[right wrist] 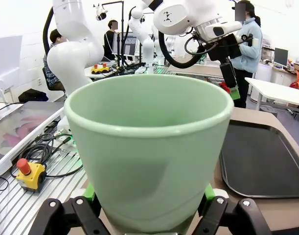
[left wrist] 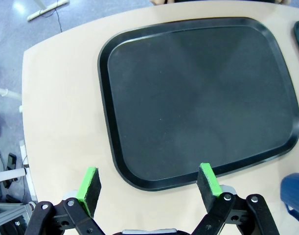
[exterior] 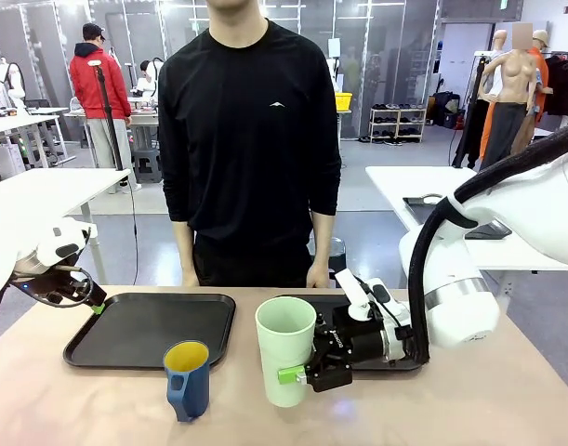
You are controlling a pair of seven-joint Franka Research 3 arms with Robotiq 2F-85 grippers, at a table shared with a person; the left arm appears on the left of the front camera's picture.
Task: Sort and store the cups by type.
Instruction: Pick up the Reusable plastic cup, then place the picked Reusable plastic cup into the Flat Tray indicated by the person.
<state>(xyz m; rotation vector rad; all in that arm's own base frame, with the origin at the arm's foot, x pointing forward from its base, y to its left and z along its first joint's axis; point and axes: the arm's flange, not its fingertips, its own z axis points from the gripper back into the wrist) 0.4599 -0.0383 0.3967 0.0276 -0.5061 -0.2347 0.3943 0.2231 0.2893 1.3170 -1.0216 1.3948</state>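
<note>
- Nothing is stored yet. The left tray [exterior: 144, 325], at the lower left of the front view, lies bare, and so does what we see of the right tray [exterior: 323, 307], lower centre-right, which is partly behind the arm.
- The mint-green tumbler [exterior: 285, 348] stands upright at lower centre, just in front of the right tray. The right gripper [right wrist: 148, 208] is clamped on its lower body, one green pad on each side, so we judge this cup to be the one in hand.
- Whether its base is on the table [exterior: 79, 400] or lifted clear, we cannot tell.
- The blue mug [exterior: 187, 379] with the yellow inside sits untouched at lower centre-left, just in front of the left tray's near edge.
- The left gripper [left wrist: 149, 183] hovers over the left tray's outer edge with jaws wide apart and holding nothing.
- Left to do, as we judge it: the tumbler goes into one tray and the mug into the other — both placements remain.
</note>
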